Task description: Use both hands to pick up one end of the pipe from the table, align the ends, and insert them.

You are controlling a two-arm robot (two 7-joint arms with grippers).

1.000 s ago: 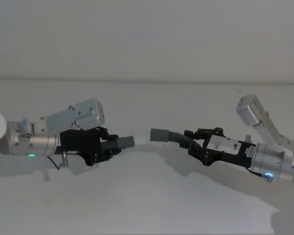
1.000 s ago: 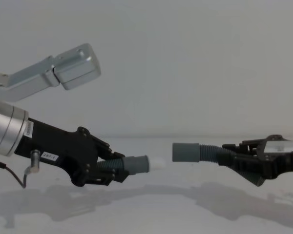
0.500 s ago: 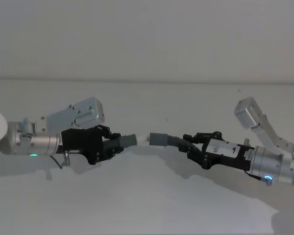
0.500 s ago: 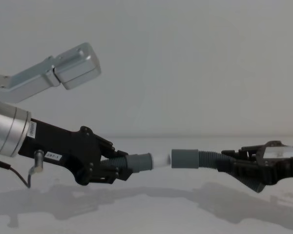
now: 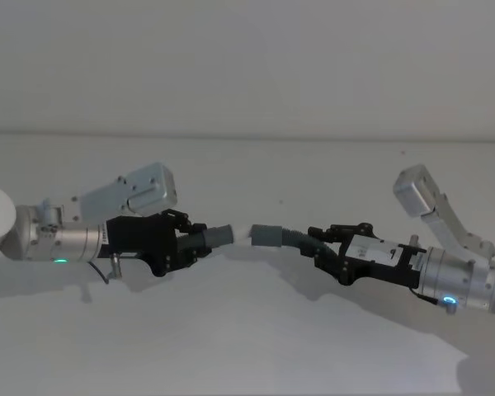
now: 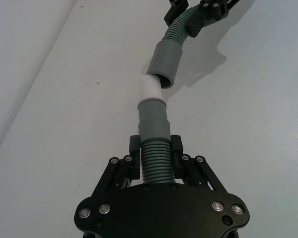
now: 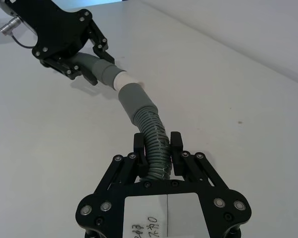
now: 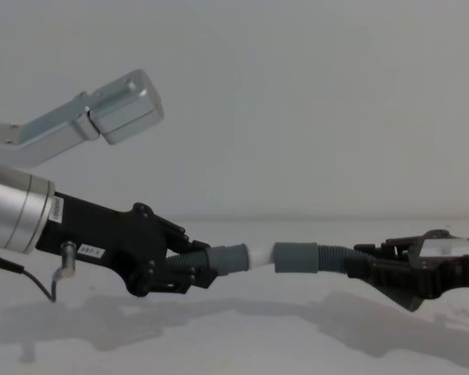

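Both hose pieces are held clear of the plain matte white worktop [image 5: 247, 346], meeting end to end between the two arms.

Left black two-finger gripper [image 5: 191, 245]: fingers clenched on the ribbed body of the left curved dark grey hose piece [image 6: 155, 158], just behind its smooth lighter grey cuff [image 6: 153, 121]. Gripping the ribs leaves the cuff and its narrower white tip [image 6: 150, 88] free to enter the mate.

Right black two-finger gripper [image 5: 320, 244]: fingers likewise clamped on the ribbed body of the right dark grey hose piece [image 7: 155, 140], with its wider grey cuff [image 7: 135, 101] projecting toward the left arm. Both arms reach inward so the cuffs face each other roughly along one line.

Judgement: the step in hand is insertion. The tip appears to be just at or inside the mouth of the right cuff, with most of the white part exposed.

View differences:
- Chest view gives the side profile: both cuffs at about the same height, with a band of white tip [image 8: 262, 255] between them. Depth offset cannot be read here.
- Left wrist view looks along the hose and shows a slight angle between the two cuffs, the right one canted off the left one's axis.
- Right wrist view shows the right cuff's open mouth meeting the tip, and the left gripper beyond it.
- Head view shows both arms and their shadows on the worktop, which suggests the pieces are aloft.
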